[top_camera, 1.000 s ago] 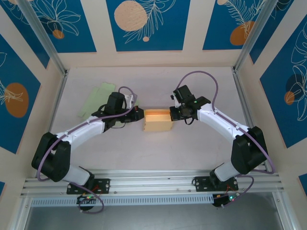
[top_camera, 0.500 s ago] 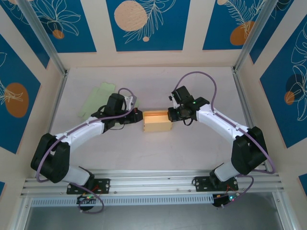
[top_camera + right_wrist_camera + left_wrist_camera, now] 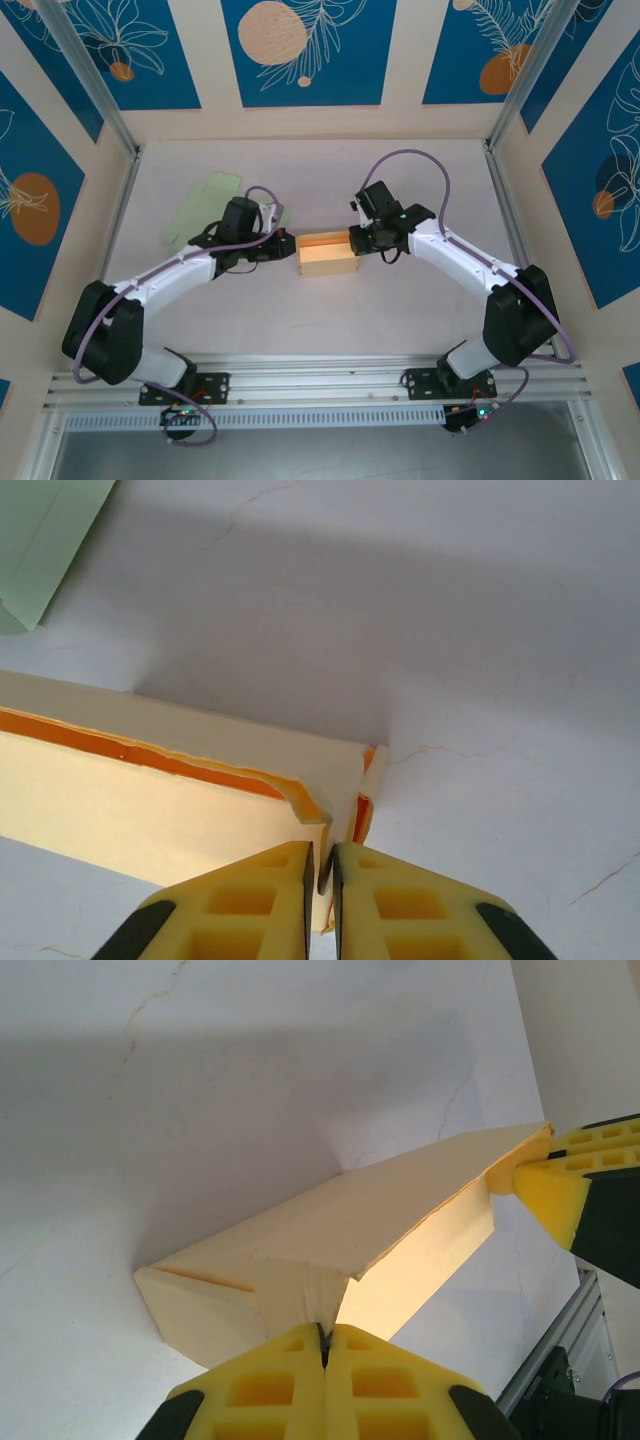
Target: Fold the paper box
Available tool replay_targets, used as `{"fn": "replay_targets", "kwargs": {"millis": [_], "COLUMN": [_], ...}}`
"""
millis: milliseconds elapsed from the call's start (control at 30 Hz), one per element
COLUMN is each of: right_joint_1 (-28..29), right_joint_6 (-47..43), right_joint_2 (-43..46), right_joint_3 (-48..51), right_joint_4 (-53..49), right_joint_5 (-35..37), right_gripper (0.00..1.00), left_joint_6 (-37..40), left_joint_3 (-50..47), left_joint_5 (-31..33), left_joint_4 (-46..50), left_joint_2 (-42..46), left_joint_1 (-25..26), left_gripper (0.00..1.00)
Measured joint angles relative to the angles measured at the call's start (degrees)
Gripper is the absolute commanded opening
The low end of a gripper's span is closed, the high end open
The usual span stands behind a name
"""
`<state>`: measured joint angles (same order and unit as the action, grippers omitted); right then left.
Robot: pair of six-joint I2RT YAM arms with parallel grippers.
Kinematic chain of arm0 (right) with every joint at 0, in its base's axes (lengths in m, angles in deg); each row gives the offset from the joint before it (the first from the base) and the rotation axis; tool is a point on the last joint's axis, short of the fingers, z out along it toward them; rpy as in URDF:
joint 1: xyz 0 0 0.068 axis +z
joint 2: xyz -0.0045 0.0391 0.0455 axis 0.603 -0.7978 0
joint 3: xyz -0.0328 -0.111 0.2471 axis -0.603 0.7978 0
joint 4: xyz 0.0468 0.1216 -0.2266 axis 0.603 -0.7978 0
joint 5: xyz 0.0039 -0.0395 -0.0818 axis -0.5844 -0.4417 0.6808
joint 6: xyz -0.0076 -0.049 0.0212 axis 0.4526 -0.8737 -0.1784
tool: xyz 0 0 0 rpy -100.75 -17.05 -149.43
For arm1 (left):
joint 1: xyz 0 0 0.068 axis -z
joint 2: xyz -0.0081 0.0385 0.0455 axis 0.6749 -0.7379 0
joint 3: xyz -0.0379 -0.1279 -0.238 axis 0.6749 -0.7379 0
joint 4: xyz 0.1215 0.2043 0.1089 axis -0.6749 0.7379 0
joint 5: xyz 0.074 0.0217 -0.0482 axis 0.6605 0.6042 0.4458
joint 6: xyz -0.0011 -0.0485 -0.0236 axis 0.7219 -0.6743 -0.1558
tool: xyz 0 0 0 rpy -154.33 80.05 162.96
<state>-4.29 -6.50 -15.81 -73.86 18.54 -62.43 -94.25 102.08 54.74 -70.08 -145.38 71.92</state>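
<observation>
A cream-yellow paper box [image 3: 327,253] is held above the table between both arms, partly folded, with orange inner edges [image 3: 150,752]. My left gripper [image 3: 290,240] is shut on the box's left end flap [image 3: 300,1290]; its yellow fingers [image 3: 390,1375] meet tightly on the paper. My right gripper [image 3: 352,240] is slightly open around the box's right end wall [image 3: 340,780], with the thin paper between its pads [image 3: 262,890]. In the left wrist view the box [image 3: 340,1230] stretches away to the right gripper's yellow fingers [image 3: 555,1185] at its far end.
A flat pale green sheet [image 3: 205,205] lies on the table behind the left arm; its corner [image 3: 45,540] appears in the right wrist view. The aluminium frame posts [image 3: 505,205] border the white table [image 3: 330,170] at the sides.
Both grippers and the box have shifted only slightly. The right gripper has opened slightly at the box's right end.
</observation>
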Motion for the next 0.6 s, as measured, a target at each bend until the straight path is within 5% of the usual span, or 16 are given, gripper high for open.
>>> {"fn": "replay_targets", "kwargs": {"millis": [600], "right_joint_1": [0.2], "right_joint_6": [-0.02], "right_joint_2": [-0.02], "right_joint_3": [0.07], "right_joint_4": [-0.02], "right_joint_5": [0.33], "right_gripper": [0.14], "left_joint_6": [-1.81], "left_joint_3": [0.79], "left_joint_5": [-1.38], "left_joint_4": [-0.96], "left_joint_2": [0.63], "left_joint_1": [0.0], "left_gripper": [0.11]}}
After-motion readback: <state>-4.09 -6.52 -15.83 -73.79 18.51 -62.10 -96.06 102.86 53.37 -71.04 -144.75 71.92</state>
